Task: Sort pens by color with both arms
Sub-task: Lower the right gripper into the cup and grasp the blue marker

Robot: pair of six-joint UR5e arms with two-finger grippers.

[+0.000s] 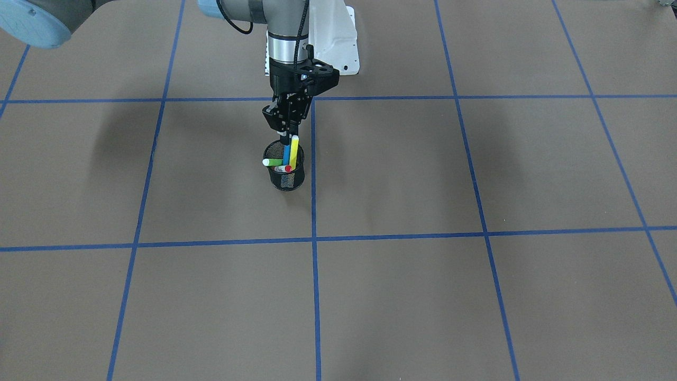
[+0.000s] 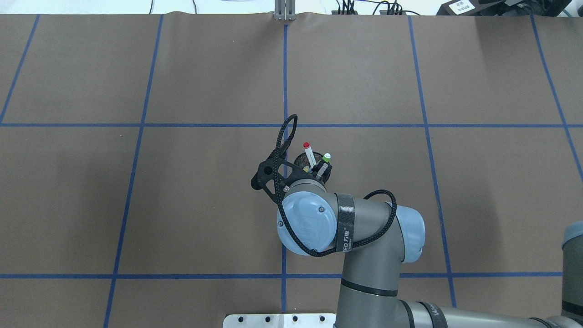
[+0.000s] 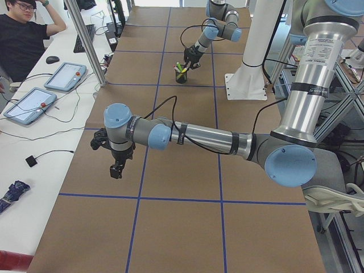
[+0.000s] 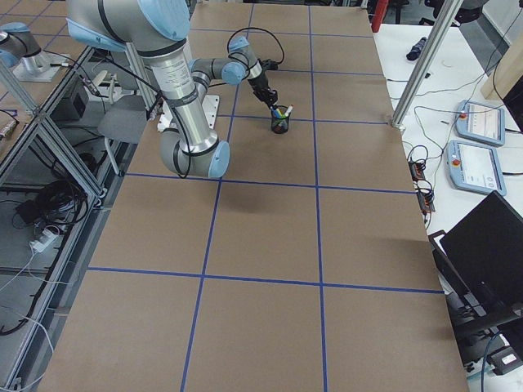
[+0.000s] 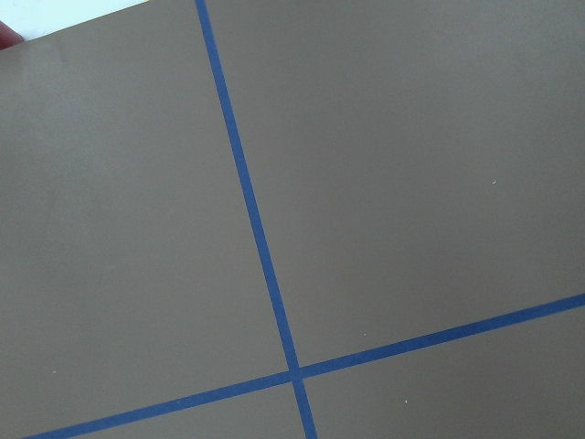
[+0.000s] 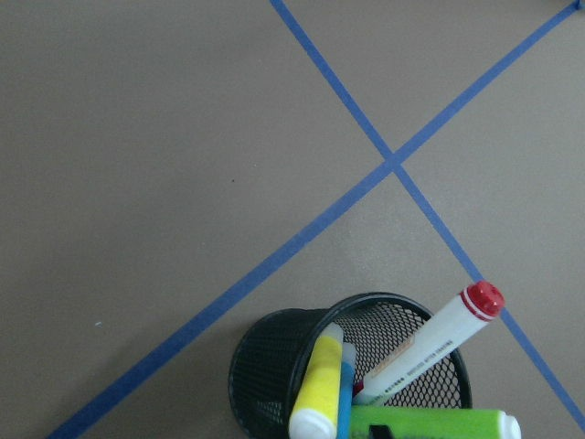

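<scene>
The black two-finger right gripper (image 1: 289, 138) hangs over a black mesh cup (image 1: 286, 180) of coloured marker pens (image 1: 294, 151). It is closing, and the grip of the left gripper (image 3: 116, 169) cannot be told.

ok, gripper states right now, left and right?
Left gripper: cannot be told, seen only from the side.
Right gripper: down at the pens in the mesh cup; closing.

Robotics laboratory, bench cell. Left arm (image 3: 199, 136) and right arm (image 4: 176, 82) mounted by a white pedestal (image 3: 245, 74). Beneath both arms, a table (image 2: 205, 205) papered brown and gridded with blue tape (image 1: 313, 296). Past the left arm: aluminium post (image 3: 85, 42), white bench (image 3: 34, 148) with teach pendants (image 3: 65, 77), seated person (image 3: 23, 40). Behind the right arm: floor cabling (image 4: 37, 204).
</scene>
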